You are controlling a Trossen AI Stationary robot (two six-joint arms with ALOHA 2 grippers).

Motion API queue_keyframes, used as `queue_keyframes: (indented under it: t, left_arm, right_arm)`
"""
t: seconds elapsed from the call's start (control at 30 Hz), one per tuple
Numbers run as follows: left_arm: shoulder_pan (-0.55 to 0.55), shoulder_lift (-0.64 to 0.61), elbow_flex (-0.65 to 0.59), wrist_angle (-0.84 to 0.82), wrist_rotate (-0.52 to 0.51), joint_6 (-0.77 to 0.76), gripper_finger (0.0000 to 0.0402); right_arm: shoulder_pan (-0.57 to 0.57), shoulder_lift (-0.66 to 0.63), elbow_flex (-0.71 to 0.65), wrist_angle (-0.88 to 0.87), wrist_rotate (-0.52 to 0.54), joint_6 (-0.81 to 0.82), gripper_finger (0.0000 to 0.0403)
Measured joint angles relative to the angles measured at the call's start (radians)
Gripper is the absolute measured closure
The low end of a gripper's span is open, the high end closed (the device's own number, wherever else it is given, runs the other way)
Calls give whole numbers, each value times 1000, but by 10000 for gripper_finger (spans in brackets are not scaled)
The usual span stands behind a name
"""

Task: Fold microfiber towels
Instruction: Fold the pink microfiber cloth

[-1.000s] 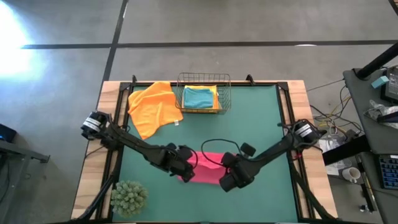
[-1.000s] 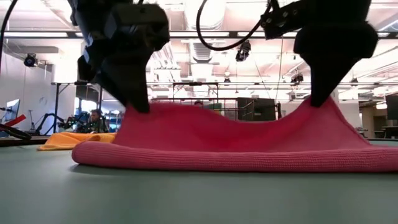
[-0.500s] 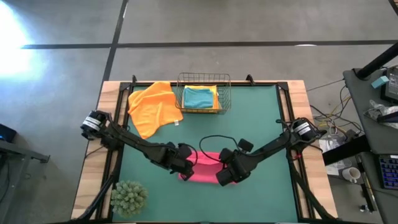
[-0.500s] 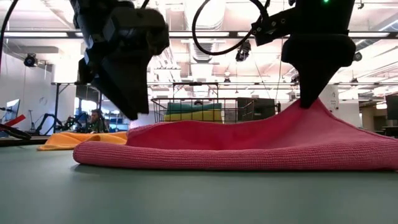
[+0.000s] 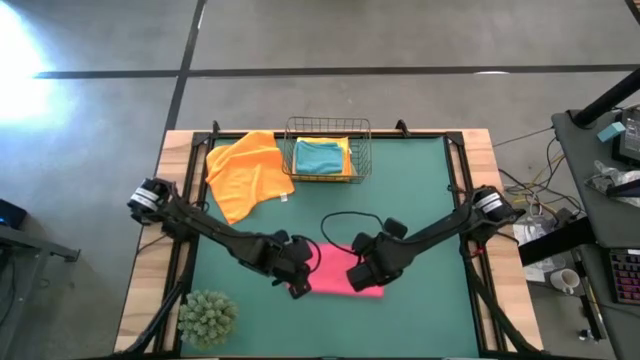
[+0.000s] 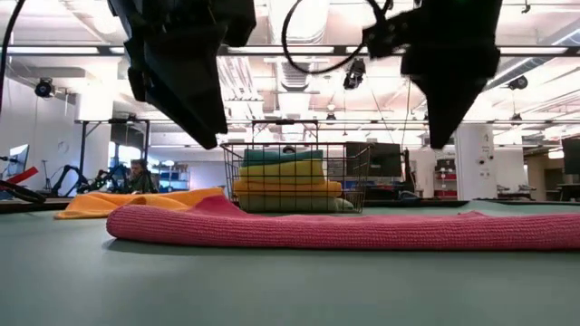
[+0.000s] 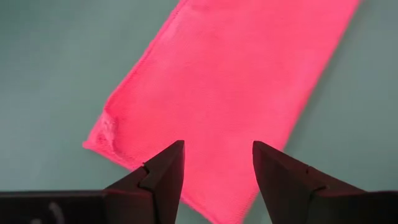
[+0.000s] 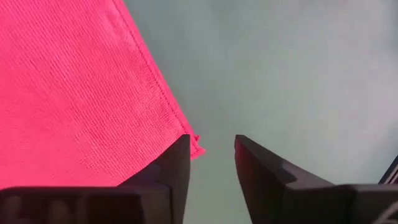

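Folded pink microfiber towel [image 5: 338, 270] lies flat mid-table, both grippers, left [image 7: 214, 171] and right [image 8: 211, 163], spread empty above it. Folded towels fill the wire basket [image 5: 327, 148]; a crumpled orange towel [image 5: 246, 172] looks left to fold.

Grey concrete floor [image 5: 330, 40] crossed by dark seam lines surrounds the wood-framed table [image 5: 480, 150]. A cluttered desk [image 5: 610, 140] stands past its right edge. Beyond: ceiling strip lights [image 6: 82, 54], white column [image 6: 471, 163], distant workbenches.

Pink towel [image 5: 337, 272], orange towel [image 5: 245, 172], green table [image 5: 420, 200].
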Motion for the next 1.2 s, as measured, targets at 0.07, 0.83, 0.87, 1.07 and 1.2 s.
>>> queue_keyframes:
  t: [0.07,0.83,0.87,1.07,1.2]
  left_arm:
    - [-6,0,2,1,-8,0,228]
    - [-87,76,-2,137,-133,137,228]
    - [-83,86,-2,144,-133,154,228]
    - [-43,132,-2,145,-131,165,228]
    - [5,159,-4,144,-131,187,228]
  right_arm:
    - [0,-31,0,-2,1,-8,277]
    - [288,-360,-334,645,80,33,293]
    - [291,-351,-352,680,81,38,294]
    - [293,-300,-443,780,81,122,296]
    - [293,-267,-478,838,80,170,296]
